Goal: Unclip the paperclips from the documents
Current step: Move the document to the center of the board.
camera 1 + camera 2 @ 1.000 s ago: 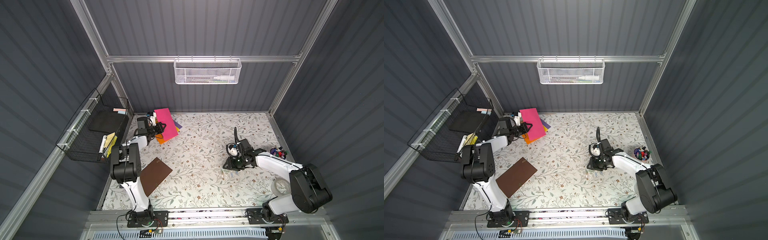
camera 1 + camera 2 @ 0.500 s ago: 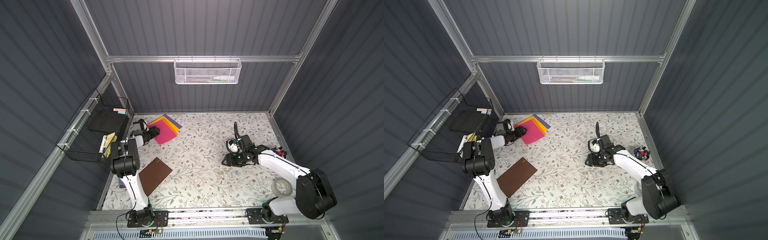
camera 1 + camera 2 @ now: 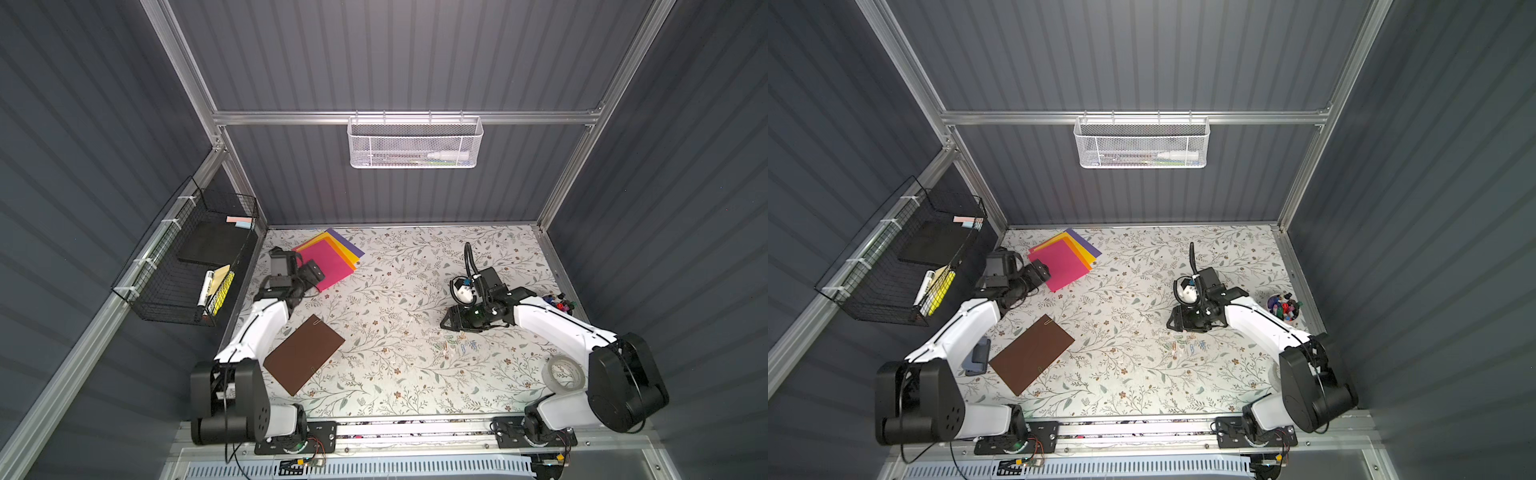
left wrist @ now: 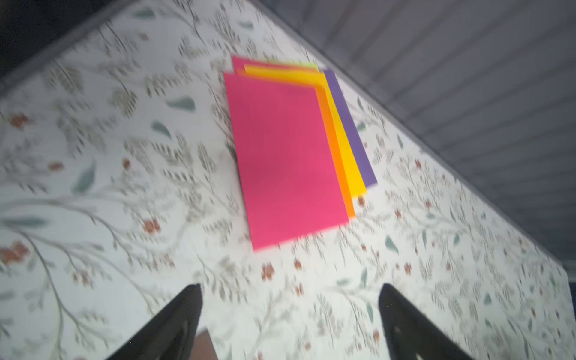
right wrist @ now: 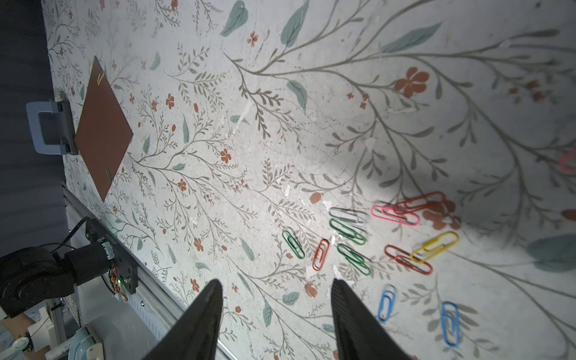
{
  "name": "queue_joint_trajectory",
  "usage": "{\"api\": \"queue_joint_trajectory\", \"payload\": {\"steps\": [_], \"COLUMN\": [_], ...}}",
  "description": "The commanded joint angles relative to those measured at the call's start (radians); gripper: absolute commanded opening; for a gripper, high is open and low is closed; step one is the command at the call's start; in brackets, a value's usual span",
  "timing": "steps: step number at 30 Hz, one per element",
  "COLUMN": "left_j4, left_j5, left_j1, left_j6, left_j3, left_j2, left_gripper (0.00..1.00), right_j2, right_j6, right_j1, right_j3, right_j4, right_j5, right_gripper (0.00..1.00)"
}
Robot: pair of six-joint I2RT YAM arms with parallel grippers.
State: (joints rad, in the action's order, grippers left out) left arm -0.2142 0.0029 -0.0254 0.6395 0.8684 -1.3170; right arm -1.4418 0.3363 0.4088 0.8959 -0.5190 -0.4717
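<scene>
The documents lie in two places. A fanned stack (image 3: 328,259) (image 3: 1065,259) (image 4: 286,162) sits at the back left, magenta pink on top with orange, yellow, purple and lime edges showing. A brown sheet (image 3: 305,359) (image 3: 1032,359) (image 5: 103,131) lies near the front left with a yellow paperclip (image 5: 100,78) and a green paperclip (image 5: 109,175) on its edges. Several loose paperclips (image 3: 455,343) (image 5: 374,237) are scattered right of centre. My left gripper (image 3: 309,274) (image 4: 290,286) is open and empty, just short of the stack's near corner. My right gripper (image 3: 446,322) (image 5: 276,282) is open and empty beside the loose clips.
A tape roll (image 3: 565,374) and a cup of markers (image 3: 1283,305) stand on the right. A grey-blue hole punch (image 3: 978,355) (image 5: 51,127) lies left of the brown sheet. A black wire basket (image 3: 187,266) hangs on the left wall, a white mesh basket (image 3: 413,143) on the back wall.
The pink sheet, held up by my left gripper a second ago, now lies flat on the stack. The left gripper has opened and drawn back. The right gripper's jaws have spread wider.
</scene>
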Motion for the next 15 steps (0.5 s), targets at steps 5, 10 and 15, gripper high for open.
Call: {"api": "queue_joint_trajectory", "payload": {"steps": [5, 10, 15], "left_j4": [-0.259, -0.297, -0.305], "left_j5": [-0.029, -0.091, -0.085], "left_j1": [-0.047, -0.148, -0.234], "left_j6": [0.214, 0.309, 0.337], "left_j3": [-0.118, -0.087, -0.057], "left_j2": [0.141, 0.092, -0.109], "left_gripper": [0.85, 0.99, 1.00], "right_j2": [-0.011, 0.005, 0.005], "right_j6": [-0.022, -0.028, -0.029], "right_j1": [0.007, 0.007, 0.007], "right_j3": [0.035, 0.035, 0.050], "right_j4": [0.020, 0.024, 0.021], "right_j5": [-0.049, -0.058, -0.073], "right_gripper": [0.60, 0.62, 0.64]}}
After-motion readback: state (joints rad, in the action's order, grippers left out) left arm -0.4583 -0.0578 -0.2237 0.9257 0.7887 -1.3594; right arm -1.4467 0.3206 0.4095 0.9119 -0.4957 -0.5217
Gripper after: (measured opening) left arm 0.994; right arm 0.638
